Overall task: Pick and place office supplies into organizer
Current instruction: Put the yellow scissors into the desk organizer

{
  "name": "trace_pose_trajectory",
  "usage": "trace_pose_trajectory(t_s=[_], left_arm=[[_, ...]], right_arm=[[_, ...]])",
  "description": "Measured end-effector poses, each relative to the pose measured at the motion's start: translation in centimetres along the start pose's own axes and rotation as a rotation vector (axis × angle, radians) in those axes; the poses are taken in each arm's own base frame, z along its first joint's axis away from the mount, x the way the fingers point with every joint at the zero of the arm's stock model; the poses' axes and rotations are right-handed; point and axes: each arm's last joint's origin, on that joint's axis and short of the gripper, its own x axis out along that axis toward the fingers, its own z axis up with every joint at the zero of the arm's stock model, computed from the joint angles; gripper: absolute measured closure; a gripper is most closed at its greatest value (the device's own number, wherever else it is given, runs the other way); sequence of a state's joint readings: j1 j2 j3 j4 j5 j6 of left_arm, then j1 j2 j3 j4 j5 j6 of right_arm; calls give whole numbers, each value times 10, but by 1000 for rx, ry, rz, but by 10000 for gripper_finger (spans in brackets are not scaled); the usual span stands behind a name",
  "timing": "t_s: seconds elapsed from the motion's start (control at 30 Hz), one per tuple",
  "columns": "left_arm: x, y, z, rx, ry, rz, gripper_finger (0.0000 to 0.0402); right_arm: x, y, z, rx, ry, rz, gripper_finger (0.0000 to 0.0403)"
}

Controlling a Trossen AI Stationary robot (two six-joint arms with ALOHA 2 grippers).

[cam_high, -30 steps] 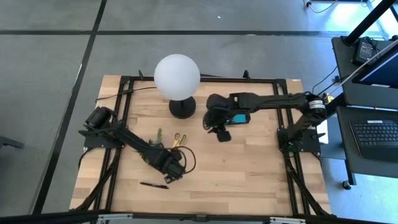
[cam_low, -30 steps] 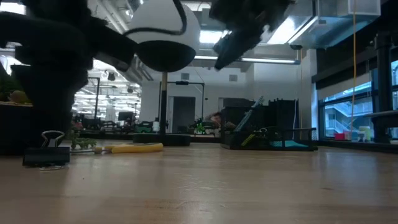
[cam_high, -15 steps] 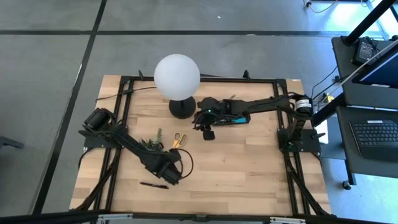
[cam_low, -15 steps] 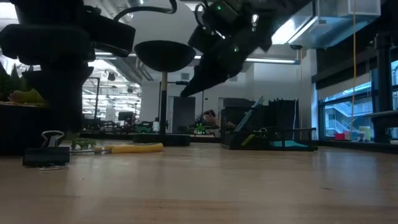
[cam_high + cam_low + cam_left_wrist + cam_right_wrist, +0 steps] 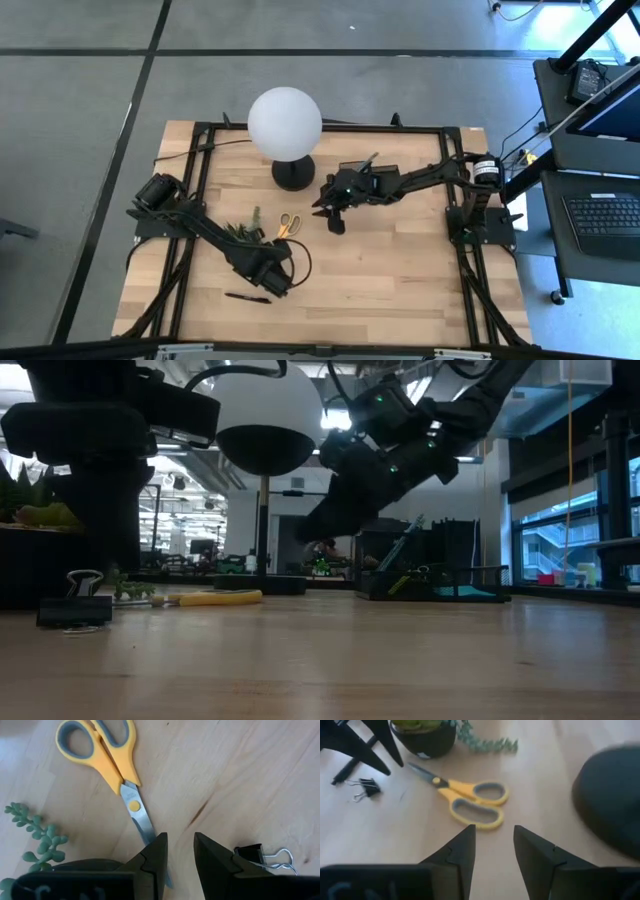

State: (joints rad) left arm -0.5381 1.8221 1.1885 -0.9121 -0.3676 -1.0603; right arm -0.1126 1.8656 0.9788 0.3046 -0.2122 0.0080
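High view: the organizer (image 5: 372, 178) sits at about 1 o'clock from table centre, mostly under the right arm; the low view shows a pen and some yellow and teal pieces already in it, so I judge the task partly done. Left out on the wood are the scissors (image 5: 287, 224) near centre at about 10 o'clock, a black pen (image 5: 247, 297) near the 6 o'clock edge, and a binder clip (image 5: 74, 604) beside the left arm. Right gripper (image 5: 334, 222) hangs just at 3 o'clock of the scissors, its fingers (image 5: 460, 851) parted by a narrow gap and holding nothing, handles straight ahead in its wrist view. Left gripper (image 5: 178, 859) hovers low over the scissor blade tip, fingers likewise narrowly apart and empty, clip just beside. Judgement: scissors are the next pick. Room is tight around them: the potted plant (image 5: 238, 232) lies close at 9 o'clock, the lamp base (image 5: 293, 173) at 12 o'clock, and both arms converge there. The 5 o'clock quarter of the table is open.
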Motion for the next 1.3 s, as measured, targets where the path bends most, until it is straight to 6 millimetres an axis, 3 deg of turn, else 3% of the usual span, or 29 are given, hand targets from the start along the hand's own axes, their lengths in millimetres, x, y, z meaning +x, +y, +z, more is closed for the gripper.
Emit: trace_pose_trajectory(t_s=[0.5, 1.03, 1.3], left_arm=[[3, 5, 8, -55, -27, 24, 313], [23, 35, 46, -298, 110, 17, 313], [36, 40, 52, -241, 173, 24, 313]], right_arm=[[0, 1, -1, 66, -1, 2, 267], [0, 1, -1, 57, -2, 2, 267], [0, 1, -2, 31, 10, 3, 267]])
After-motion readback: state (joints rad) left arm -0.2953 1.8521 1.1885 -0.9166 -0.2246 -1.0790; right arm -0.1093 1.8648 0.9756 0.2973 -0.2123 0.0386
